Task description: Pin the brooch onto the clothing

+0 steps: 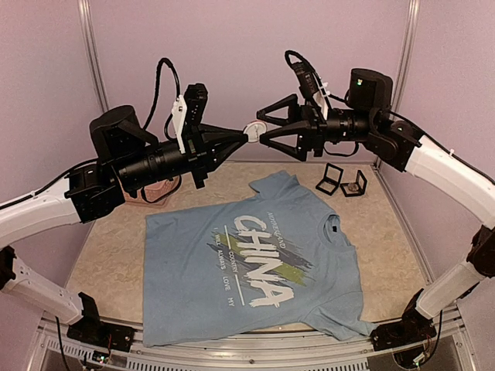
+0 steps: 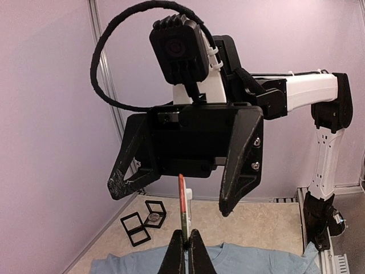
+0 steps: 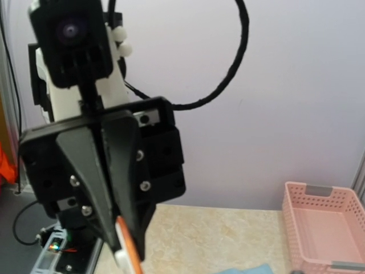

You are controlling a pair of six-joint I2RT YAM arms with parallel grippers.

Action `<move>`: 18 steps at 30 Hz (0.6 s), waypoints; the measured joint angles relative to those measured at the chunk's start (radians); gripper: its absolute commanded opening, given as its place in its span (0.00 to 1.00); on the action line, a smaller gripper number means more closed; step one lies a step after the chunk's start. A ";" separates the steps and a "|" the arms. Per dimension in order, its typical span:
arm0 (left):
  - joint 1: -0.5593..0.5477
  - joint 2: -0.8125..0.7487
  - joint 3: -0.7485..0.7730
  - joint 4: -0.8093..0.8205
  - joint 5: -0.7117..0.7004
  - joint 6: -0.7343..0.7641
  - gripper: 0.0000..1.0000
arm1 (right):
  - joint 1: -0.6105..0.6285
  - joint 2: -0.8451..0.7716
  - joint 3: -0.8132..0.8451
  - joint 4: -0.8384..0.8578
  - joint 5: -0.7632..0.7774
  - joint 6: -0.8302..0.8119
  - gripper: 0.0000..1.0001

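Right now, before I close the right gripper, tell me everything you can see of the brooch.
The brooch is small, thin and flat. Edge-on from the left wrist it shows orange-red at one end, green nearer the grip, with a white part behind. It is held in the air, off the T-shirt, one end pinched in the shut left gripper. Its free end reaches the mouth of the open right gripper, which is not closed on it; whether they touch I cannot tell.

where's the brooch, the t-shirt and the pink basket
brooch [image 2: 182,205]: left wrist view, middle of its thin edge
t-shirt [image 1: 186,270]: top external view, plain blue fabric beside the lettering
pink basket [image 3: 295,220]: right wrist view, its perforated left wall
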 measured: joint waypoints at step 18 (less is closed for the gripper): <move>-0.012 -0.002 -0.002 0.012 0.003 0.026 0.00 | 0.001 0.013 0.017 0.000 -0.035 0.020 0.44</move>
